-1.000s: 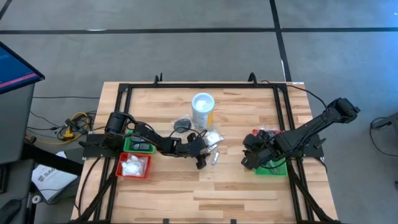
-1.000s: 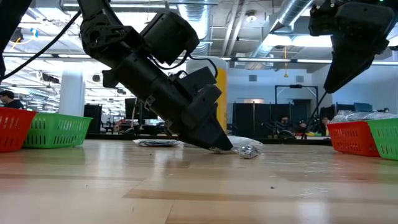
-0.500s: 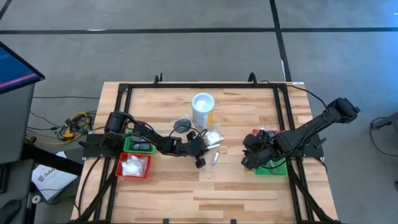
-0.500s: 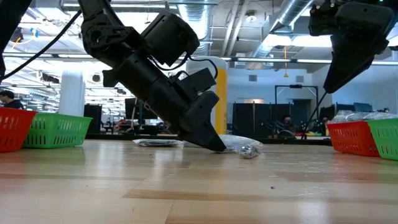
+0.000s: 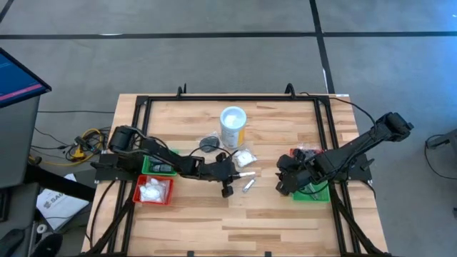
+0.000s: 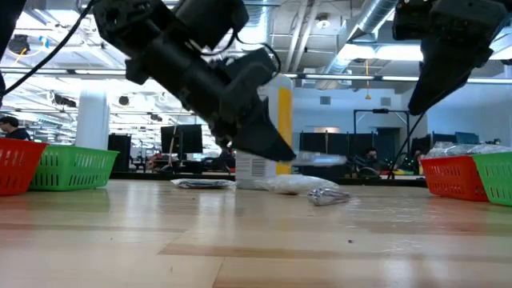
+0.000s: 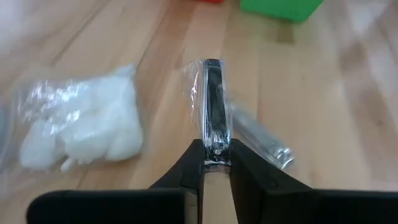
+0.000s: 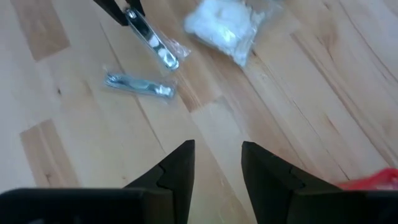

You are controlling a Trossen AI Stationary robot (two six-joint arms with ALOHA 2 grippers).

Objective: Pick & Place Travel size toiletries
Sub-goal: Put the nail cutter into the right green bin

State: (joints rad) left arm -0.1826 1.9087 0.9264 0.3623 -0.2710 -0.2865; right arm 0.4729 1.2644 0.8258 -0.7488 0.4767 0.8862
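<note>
At the left of the high view we see the green tray (image 5: pixel 158 166) and red tray (image 5: pixel 153 190). Near the middle, our left claw (image 5: pixel 227 187) pinches one end of a silvery nail clipper in a clear wrapper, lifted off the table; its long side sticks straight out from the tips. Trays lie to the left and to the right, so we think it could travel either way. Farther right, our right claw (image 5: pixel 283 180) waits half open above the table, holding nothing.
</note>
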